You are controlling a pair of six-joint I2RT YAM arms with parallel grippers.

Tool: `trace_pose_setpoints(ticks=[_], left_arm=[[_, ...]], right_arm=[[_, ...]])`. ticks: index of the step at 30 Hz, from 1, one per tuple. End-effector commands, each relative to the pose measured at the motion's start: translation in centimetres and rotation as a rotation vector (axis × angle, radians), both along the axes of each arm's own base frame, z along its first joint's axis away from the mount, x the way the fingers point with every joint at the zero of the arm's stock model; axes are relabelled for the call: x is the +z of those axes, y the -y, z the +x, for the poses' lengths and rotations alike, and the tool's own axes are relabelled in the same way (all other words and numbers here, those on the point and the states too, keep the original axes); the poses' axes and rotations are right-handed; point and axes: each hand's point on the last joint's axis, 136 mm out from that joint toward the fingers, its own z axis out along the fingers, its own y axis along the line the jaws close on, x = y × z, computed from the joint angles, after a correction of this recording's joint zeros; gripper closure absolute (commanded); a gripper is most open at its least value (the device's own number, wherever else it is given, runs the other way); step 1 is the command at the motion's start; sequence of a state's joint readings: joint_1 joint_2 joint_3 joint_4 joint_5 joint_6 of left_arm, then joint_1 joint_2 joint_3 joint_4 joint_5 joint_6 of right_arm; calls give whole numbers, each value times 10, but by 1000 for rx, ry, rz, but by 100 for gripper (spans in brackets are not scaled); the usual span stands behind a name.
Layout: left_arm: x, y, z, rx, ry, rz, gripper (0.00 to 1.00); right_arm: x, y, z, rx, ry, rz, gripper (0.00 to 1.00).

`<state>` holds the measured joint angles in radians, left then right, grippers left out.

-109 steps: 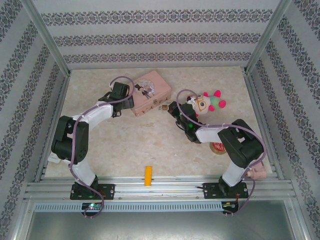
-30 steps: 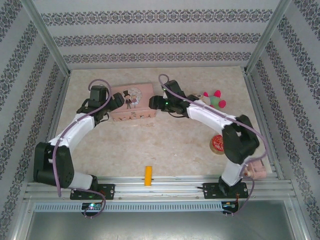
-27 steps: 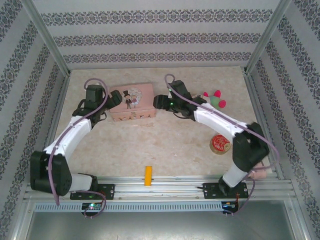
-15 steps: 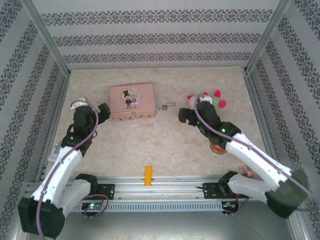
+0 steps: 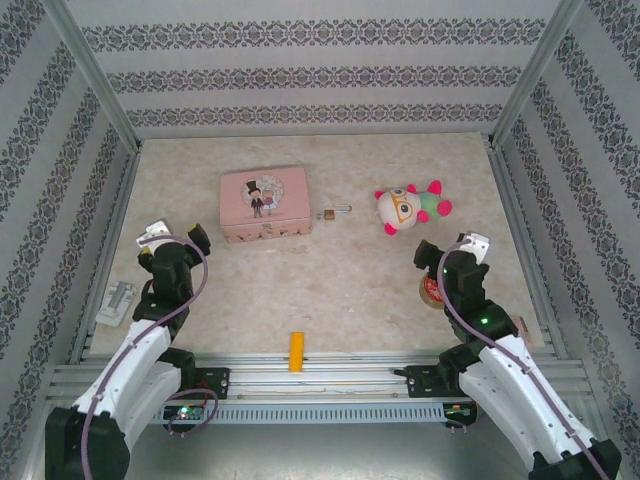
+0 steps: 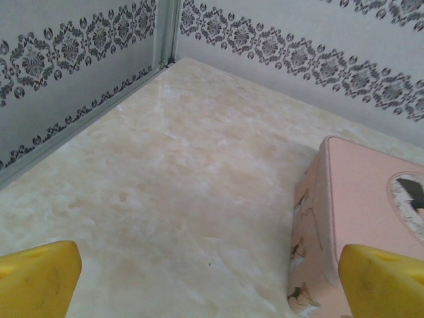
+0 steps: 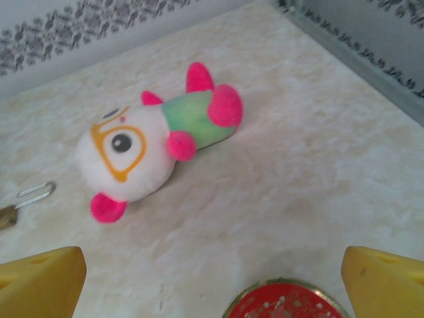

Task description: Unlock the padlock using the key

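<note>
Both arms have pulled back toward the near rail since the frame half a second earlier, uncovering the plush toy that the right arm had partly hidden. On the marbled beige desk [image 5: 350,280], the white left arm [image 5: 140,340] and the white right arm [image 5: 500,350] sit folded low at either side. The yellow-tipped left fingers [image 6: 36,278] are released and spread wide, with nothing between them. The right fingers [image 7: 40,281] are spread just as wide and are also empty.

The pink rectangular tin with a cartoon couple on its lid [image 5: 263,203] lies left of centre. The left wrist view adds its decorated side wall but cuts off its far end. The white, green and pink plush toy [image 5: 408,207] lies on its side further right. A round red tin [image 5: 430,290] is half hidden behind the right arm from above, and the right wrist view crops it at the bottom edge. A small yellow-orange block [image 5: 296,351] lies by the near rail.

The tiny brass padlock [image 5: 329,214] rests on the desk just beside the tin's right end, between tin and toy, its silver shackle pointing toward the toy. The right wrist view cuts its body off at the left edge. The key is too small to make out.
</note>
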<state>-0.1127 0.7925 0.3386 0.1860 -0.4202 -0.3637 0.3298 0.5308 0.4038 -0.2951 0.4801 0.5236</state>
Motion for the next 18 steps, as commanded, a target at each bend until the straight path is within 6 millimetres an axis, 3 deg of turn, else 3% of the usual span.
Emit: trace_pose_setpoints(ticks=[1, 7, 12, 15, 18], left_arm=[[14, -11, 13, 28, 70, 82, 1], [-3, -7, 37, -37, 61, 127, 1], [-11, -4, 51, -96, 108, 145, 1], [-7, 2, 59, -147, 113, 176, 1], [-16, 1, 66, -166, 92, 191, 1]], right_arm=[[4, 20, 5, -117, 134, 6, 2], [1, 30, 13, -122, 201, -126, 2], [12, 17, 33, -9, 213, -266, 2], [7, 11, 44, 47, 187, -355, 2], [-1, 8, 53, 70, 169, -375, 2]])
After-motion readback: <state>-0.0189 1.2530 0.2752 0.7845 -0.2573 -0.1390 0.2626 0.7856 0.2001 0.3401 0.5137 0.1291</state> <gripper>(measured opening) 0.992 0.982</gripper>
